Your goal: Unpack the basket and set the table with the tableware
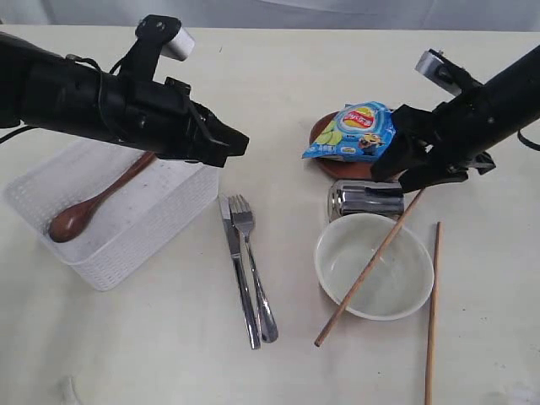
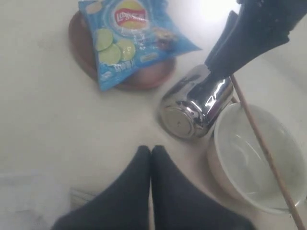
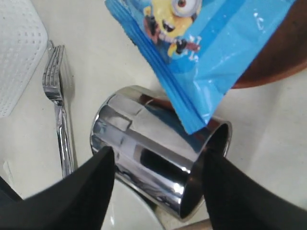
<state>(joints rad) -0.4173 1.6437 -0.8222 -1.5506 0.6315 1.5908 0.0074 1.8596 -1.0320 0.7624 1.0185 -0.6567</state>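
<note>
Right, starting at the near edge of the tabletop [image 1: 152,354]: 1 chopstick [image 1: 433,312] lies flat toward the near right corner, its near end cut off by the frame. The knife [image 1: 239,274] and fork [image 1: 256,270] lie side by side near the middle. The 2nd chopstick [image 1: 367,270] leans across the bowl [image 1: 401,278].

Just beyond the bowl is the steel cup [image 1: 364,201], and to my eye the next move turns on it. It lies on its side, long axis roughly parallel to the near edge. My right hand [image 3: 157,155] hangs directly over it, fingers [image 3: 91,191] about half open with the cup between them. That hand is by far the nearer, and I judge the cup wants standing upright.

I cannot tell whether the pads touch the steel. I also cannot tell whether they span its girth or its length.

Toward the left edge sits the basket [image 1: 126,253], with only the wooden spoon [image 1: 80,215] showing inside. My left hand [image 2: 151,153], closed and empty, hovers over the basket's right end. Its arm hides the tip of the spoon's handle.

Farthest off is the plate [image 1: 342,169], mostly covered by the chip bag [image 1: 359,131], so only slivers of its rim show.
</note>
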